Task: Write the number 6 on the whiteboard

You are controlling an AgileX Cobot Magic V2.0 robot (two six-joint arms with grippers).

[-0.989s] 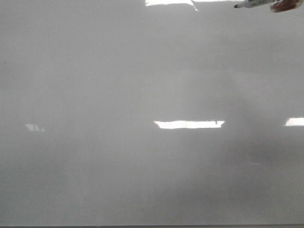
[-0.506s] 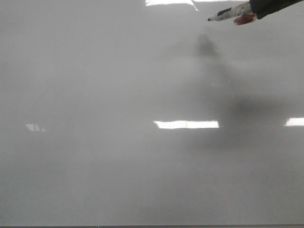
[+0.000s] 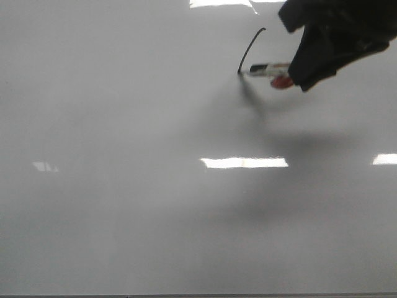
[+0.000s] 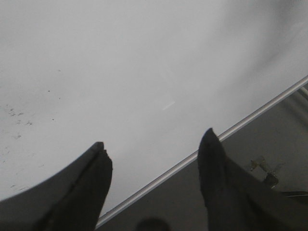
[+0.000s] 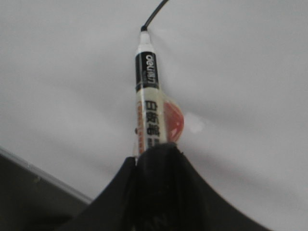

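Observation:
The whiteboard (image 3: 124, 186) is a glossy pale grey board filling the front view. My right gripper (image 3: 305, 68) is shut on a marker (image 3: 268, 69) at the top right, its tip touching the board. A short curved black stroke (image 3: 248, 49) runs up from the tip; only this first part of the number 6 shows, no loop. In the right wrist view the marker (image 5: 147, 96) sticks out from the shut gripper (image 5: 156, 149), with the stroke (image 5: 154, 12) at its tip. My left gripper (image 4: 154, 147) is open and empty over the board's edge (image 4: 216, 139).
Bright rectangular light reflections (image 3: 244, 162) lie on the board at mid-height and at the top edge. The board's metal frame (image 3: 248, 295) runs along the front. In the left wrist view, a dark surface (image 4: 269, 139) lies beyond the frame.
My right gripper has come down and left with the marker into view. The tip has met the board and drawn a short curved black stroke downward.

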